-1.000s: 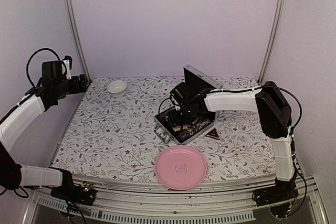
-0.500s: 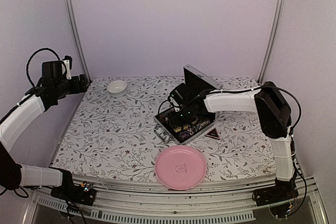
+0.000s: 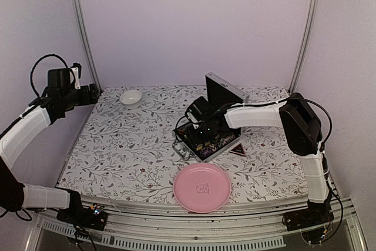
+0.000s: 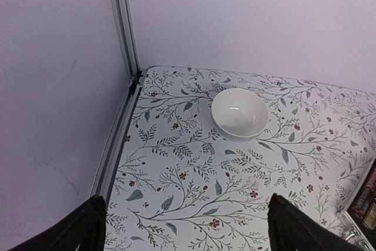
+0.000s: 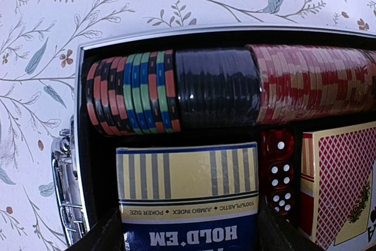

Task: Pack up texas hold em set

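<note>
The silver case (image 3: 187, 149) lies open in the middle of the table with its lid (image 3: 222, 91) upright. In the right wrist view it holds a row of poker chips (image 5: 235, 89), red dice (image 5: 279, 174) and a red-backed card deck (image 5: 341, 186). My right gripper (image 3: 200, 130) is down in the case, shut on a blue and yellow boxed card deck (image 5: 187, 186) with a finger (image 5: 100, 236) on each side. My left gripper (image 3: 94, 93) hangs open and empty over the back left corner, its fingers (image 4: 82, 227) wide apart.
A small white bowl (image 3: 131, 97) stands at the back left and shows below my left gripper (image 4: 239, 113). A pink round plate (image 3: 201, 187) lies at the front edge, near the case. A small dark triangular object (image 3: 238, 149) lies right of the case. The case's chrome handle (image 5: 64, 192) faces front left.
My right gripper has moved slightly lower into the case with the deck still in it. The left arm has not moved.
</note>
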{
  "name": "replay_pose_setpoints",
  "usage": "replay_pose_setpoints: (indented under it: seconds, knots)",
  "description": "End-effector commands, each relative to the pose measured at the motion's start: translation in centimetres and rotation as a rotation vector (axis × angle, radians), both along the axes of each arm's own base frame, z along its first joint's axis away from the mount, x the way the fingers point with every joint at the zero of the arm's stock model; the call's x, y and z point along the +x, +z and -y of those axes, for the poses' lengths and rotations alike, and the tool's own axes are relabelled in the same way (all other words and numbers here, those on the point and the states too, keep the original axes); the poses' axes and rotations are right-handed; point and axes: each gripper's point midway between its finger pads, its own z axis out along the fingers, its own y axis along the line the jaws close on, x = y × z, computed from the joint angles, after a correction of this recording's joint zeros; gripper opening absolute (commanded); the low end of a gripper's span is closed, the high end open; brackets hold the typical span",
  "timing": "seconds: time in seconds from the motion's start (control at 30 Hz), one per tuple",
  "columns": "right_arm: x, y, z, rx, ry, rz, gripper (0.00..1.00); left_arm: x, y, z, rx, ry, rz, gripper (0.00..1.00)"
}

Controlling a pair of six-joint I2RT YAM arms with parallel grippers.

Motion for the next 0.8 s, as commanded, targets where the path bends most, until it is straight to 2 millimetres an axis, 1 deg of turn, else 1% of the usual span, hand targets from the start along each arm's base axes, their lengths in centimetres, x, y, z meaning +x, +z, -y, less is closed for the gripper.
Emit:
replay_pose_setpoints:
  seconds: [0.0, 0.1, 0.2, 0.47, 0.57, 0.6, 0.7, 0.77]
  knots:
    - [0.3, 0.5, -0.6, -0.003, 0.015, 0.021, 0.59, 0.1, -0.2, -0.3, 0.008, 0.000, -0.006, 0.95]
    - [0.3, 1.2, -0.6, 0.006, 0.018, 0.029, 0.65, 0.1, -0.2, -0.2, 0.007, -0.001, -0.006, 0.95]
    - [0.3, 2.0, -0.6, 0.019, 0.018, 0.036, 0.74, 0.1, -0.2, -0.2, 0.007, -0.001, -0.006, 0.96]
    - [-0.2, 5.2, -0.5, 0.078, 0.013, 0.053, 0.80, 0.1, -0.1, -0.2, 0.006, -0.001, -0.002, 0.96]
    - [-0.5, 5.5, -0.1, 0.085, 0.002, 0.051, 0.74, 0.0, -0.1, -0.2, 0.006, -0.003, -0.003, 0.96]
    - [-0.6, 5.5, 0.0, 0.089, -0.004, 0.046, 0.68, 0.1, -0.1, -0.2, 0.005, -0.003, -0.002, 0.96]
    - [-1.0, 4.7, 0.3, 0.081, -0.013, 0.027, 0.56, 0.0, -0.1, -0.2, 0.004, -0.002, -0.003, 0.96]
    - [-1.0, 3.9, 0.8, 0.073, -0.029, 0.008, 0.52, 0.1, 0.0, -0.1, 0.003, -0.006, -0.001, 0.96]
